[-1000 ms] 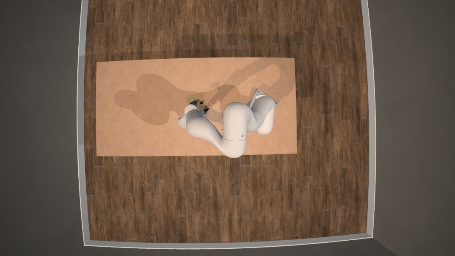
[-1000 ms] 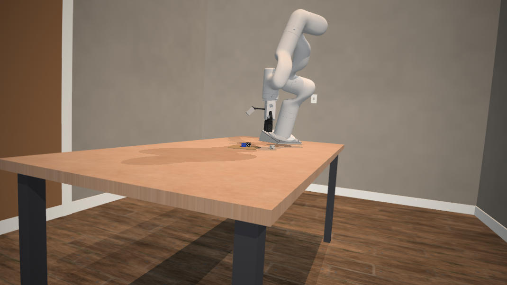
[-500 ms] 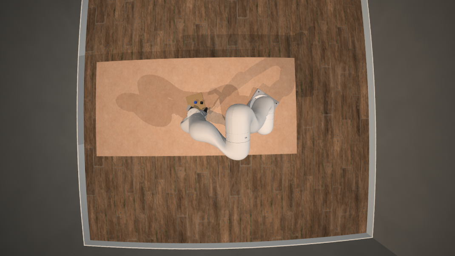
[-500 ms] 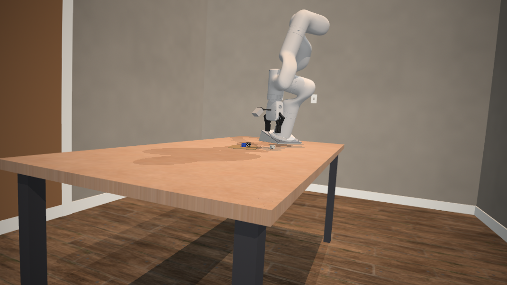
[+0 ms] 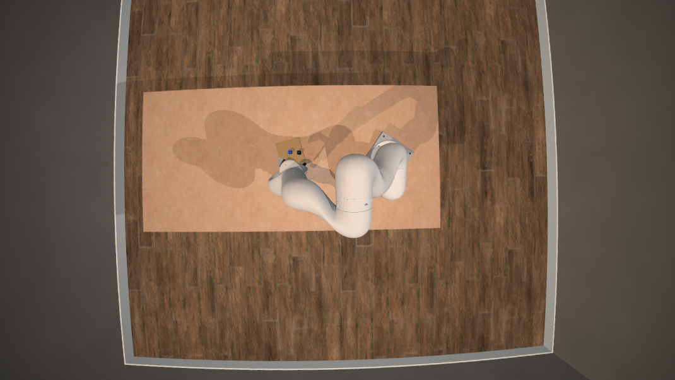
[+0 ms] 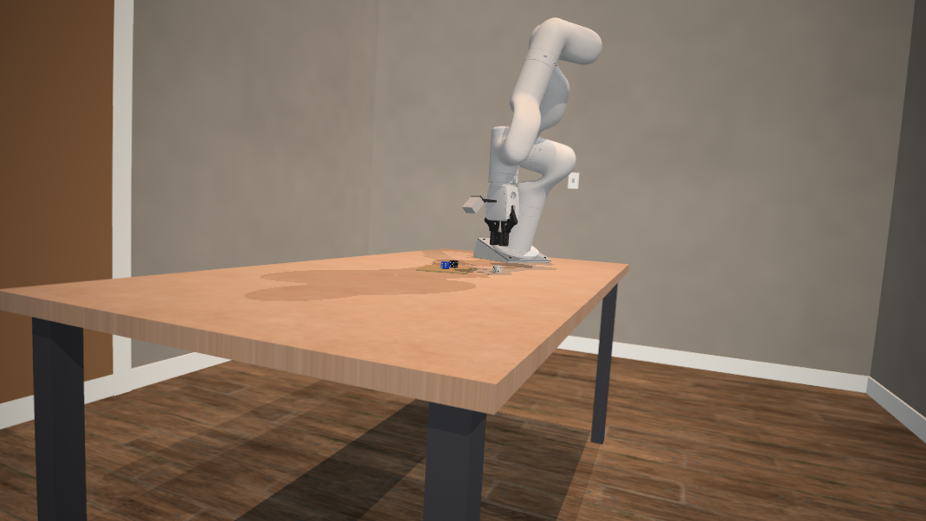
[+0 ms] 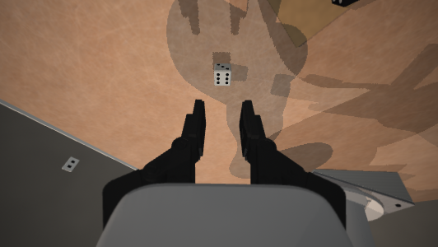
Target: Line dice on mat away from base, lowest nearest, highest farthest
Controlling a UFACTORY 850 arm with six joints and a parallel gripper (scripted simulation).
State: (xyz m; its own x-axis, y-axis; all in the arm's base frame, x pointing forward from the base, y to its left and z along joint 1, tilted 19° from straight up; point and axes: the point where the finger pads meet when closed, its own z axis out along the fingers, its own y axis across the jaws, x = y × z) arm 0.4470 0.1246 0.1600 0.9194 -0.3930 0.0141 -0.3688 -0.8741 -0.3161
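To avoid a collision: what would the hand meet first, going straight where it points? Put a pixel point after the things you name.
Probably the white die [image 6: 497, 267] [image 7: 222, 76], ahead of the open hand [image 5: 293, 163] [image 6: 498, 243] [image 7: 222, 112]; depth is unclear, so possibly the tabletop [image 5: 188, 207] [image 6: 388, 324] [image 7: 103, 82].

The tool [image 5: 293, 163] [image 6: 498, 243] [image 7: 222, 112] has turned about its upright axis, uncovering the blue die [image 5: 289, 152] [image 6: 445, 265] in the top view. Its fingers now stand closer together than half a second ago.
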